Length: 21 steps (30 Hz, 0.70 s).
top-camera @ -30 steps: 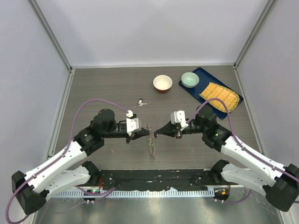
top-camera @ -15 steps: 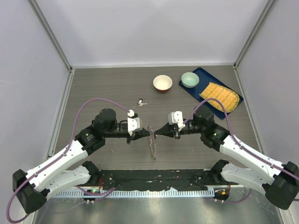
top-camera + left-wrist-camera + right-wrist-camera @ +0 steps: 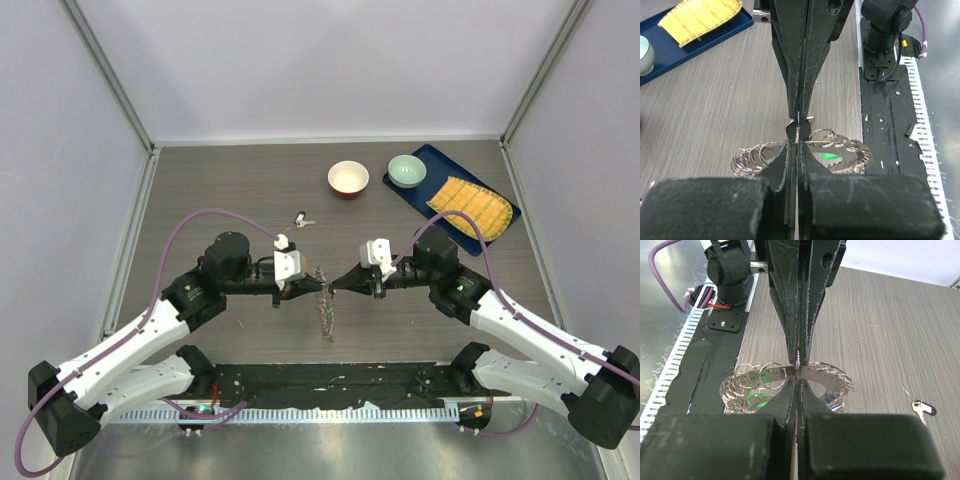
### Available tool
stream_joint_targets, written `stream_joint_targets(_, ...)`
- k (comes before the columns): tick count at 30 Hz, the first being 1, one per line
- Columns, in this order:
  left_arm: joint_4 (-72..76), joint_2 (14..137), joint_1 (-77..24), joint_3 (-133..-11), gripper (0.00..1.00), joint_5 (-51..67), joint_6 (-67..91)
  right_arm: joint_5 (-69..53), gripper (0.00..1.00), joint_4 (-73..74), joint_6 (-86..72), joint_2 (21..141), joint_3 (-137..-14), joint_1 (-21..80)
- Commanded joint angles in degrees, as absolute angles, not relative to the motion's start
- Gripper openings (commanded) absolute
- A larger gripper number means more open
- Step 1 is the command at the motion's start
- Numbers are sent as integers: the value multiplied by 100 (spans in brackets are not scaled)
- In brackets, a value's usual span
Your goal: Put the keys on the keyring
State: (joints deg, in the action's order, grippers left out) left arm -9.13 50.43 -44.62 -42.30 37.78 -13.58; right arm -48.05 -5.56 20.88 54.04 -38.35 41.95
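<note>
The keyring (image 3: 323, 303), a flat metal band fringed with small silver rings and keys, hangs on edge between my two grippers above the table. It has a green-capped key (image 3: 830, 155) and a blue-capped key (image 3: 829, 399). My left gripper (image 3: 312, 287) is shut on the band's rim (image 3: 797, 143). My right gripper (image 3: 335, 285) is shut on a small black-headed key at the rim, tip to tip with the left. A loose key with a pale head (image 3: 303, 219) lies on the table behind them and shows in the right wrist view (image 3: 921, 409).
A white and orange bowl (image 3: 348, 178) and a teal bowl (image 3: 406, 170) stand at the back. A blue tray (image 3: 424, 158) at the back right holds a yellow cloth (image 3: 470, 205). The black base strip (image 3: 330, 380) runs along the near edge.
Both grippers have barely moved. The keyring stays held in the left one.
</note>
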Motion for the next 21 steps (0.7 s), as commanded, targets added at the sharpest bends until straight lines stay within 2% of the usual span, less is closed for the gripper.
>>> stream_joint_targets(1,-360,5036,-4456,-4518,0,3920,-1266,-4772,1,-817,2083,5361,-4025,4228)
stream_joint_targets(21,-369,5080,-4447,-4518,0,3938,-1231,-4781,1,-984,1995,5361,-3999,4228)
